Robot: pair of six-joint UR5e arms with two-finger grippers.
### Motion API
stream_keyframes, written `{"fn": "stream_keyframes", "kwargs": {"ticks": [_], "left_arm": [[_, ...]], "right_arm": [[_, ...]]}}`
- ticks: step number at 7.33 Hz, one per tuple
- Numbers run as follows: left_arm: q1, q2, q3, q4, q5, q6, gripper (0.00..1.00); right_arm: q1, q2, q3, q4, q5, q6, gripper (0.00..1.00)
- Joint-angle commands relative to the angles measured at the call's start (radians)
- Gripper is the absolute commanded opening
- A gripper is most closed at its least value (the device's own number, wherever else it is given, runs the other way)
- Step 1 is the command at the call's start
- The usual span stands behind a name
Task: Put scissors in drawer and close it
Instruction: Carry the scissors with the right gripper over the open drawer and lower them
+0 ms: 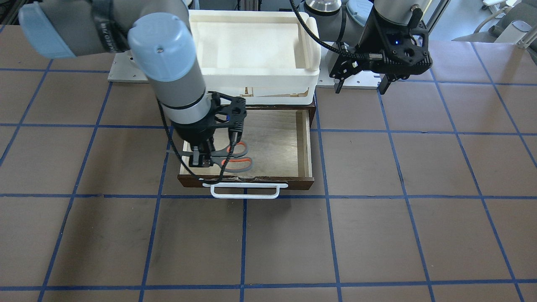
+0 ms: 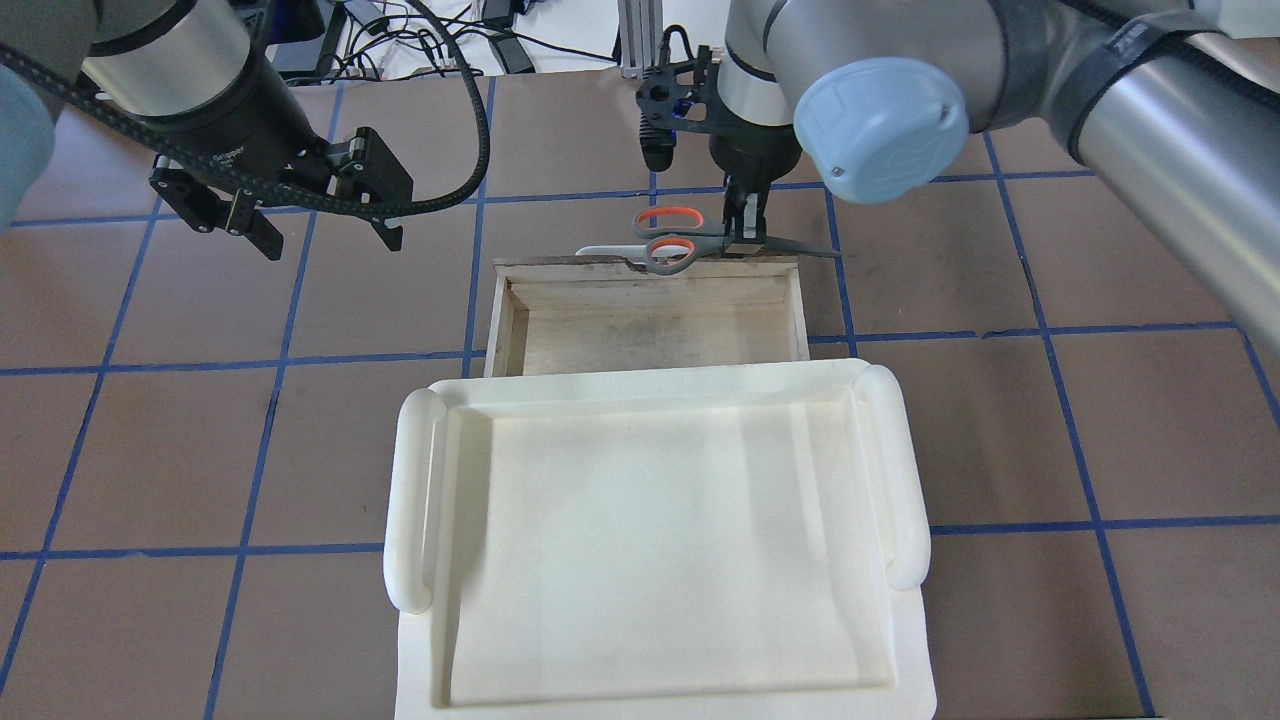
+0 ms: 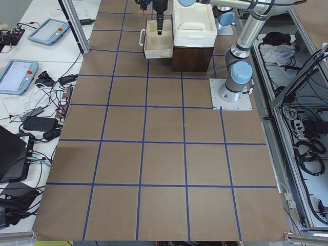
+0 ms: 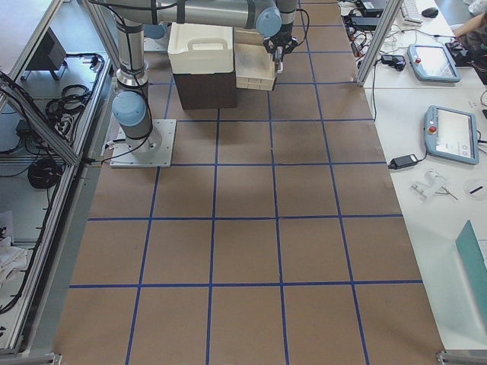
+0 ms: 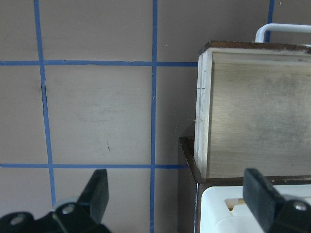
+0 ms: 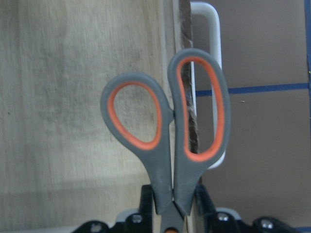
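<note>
Table: brown surface with a blue taped grid
White tray: sits on the dark cabinet, above the drawer's slot
Drawer: pulled out, pale plywood floor bare, white bar handle facing away from the robot
Left gripper: jaws spread wide, holding nothing, hanging off to the drawer's side and well apart from it
Right gripper: clamped on the scissors near the pivot, held over the drawer's front end
Scissors: lifted, blades together; one loop over the plywood, the other over the front board and handle
Step in hand: by my reading, carrying the scissors in, not yet released
Next move: likely a shift inward so both loops clear the front board, then lower, let go, and push the front shut
Lettering: small white print on the left gripper's body, too small to read surely
</note>
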Motion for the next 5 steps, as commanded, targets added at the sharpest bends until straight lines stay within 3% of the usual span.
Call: {"fn": "stream_keyframes", "kwargs": {"ticks": [1,5], "left_arm": [[0.000,0.000,0.000,-0.001,0.000,0.000,1.00],[0.000,0.000,0.000,-0.001,0.000,0.000,1.00]], "right_arm": [[0.100,0.017,0.008,-0.010,-0.001,0.113,0.00],[0.133,0.077,0.029,-0.023,-0.001,0.172,0.00]]}}
